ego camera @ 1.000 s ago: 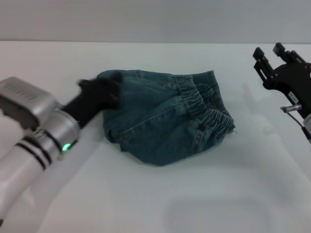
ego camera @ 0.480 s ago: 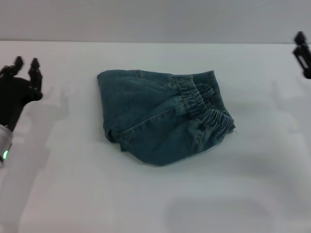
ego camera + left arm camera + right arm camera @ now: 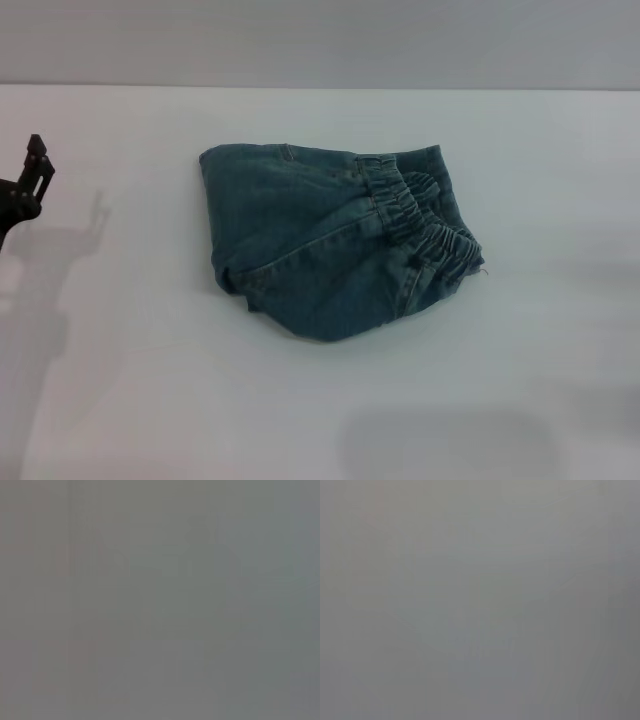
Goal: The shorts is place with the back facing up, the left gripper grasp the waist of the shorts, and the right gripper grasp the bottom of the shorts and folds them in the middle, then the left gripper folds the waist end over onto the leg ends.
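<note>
Both arms have drawn back since a moment ago, the black two-fingered left gripper (image 3: 22, 188), open and empty, now apart at the white desk's (image 3: 320, 400) left edge, the right gone from view, leaving the folded faded blue denim shorts (image 3: 330, 245) mid-desk, so seemingly nothing remains.

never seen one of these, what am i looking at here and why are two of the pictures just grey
This is a two-armed robot that folds clothes. The clear picture comes from a camera on its head, looking down at a white table. On it lie faded blue denim shorts, folded into a bundle, with the ruffled elastic waist lying on top towards the robot's right. The black claw at the edge is the left gripper, off to the side and holding nothing. The right gripper is out of sight. The two grey pictures come from cameras on each wrist; they show nothing recognisable.
</note>
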Robot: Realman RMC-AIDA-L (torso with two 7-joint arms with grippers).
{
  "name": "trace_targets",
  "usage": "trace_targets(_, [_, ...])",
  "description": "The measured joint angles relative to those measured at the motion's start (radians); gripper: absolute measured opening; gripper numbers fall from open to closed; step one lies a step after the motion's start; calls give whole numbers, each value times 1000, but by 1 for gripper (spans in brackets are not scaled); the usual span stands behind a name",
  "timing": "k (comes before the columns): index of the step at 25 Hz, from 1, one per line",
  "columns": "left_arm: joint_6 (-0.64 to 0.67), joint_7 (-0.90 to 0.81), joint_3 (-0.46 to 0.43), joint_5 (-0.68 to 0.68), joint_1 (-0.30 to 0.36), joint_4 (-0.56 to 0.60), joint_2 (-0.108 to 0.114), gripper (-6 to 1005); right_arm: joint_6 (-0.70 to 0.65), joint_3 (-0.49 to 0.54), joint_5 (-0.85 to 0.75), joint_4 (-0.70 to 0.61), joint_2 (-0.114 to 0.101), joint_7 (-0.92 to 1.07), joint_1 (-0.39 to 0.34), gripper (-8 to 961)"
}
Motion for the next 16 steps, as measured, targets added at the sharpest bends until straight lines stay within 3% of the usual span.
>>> trace_targets(12, [19, -7, 30, -2, -3, 12, 0, 836, 26, -43, -4, 59, 0, 3, 17, 744])
trace_targets(16, [16, 1, 53, -1, -13, 15, 2, 836, 34, -84, -5, 83, -4, 3, 36, 744])
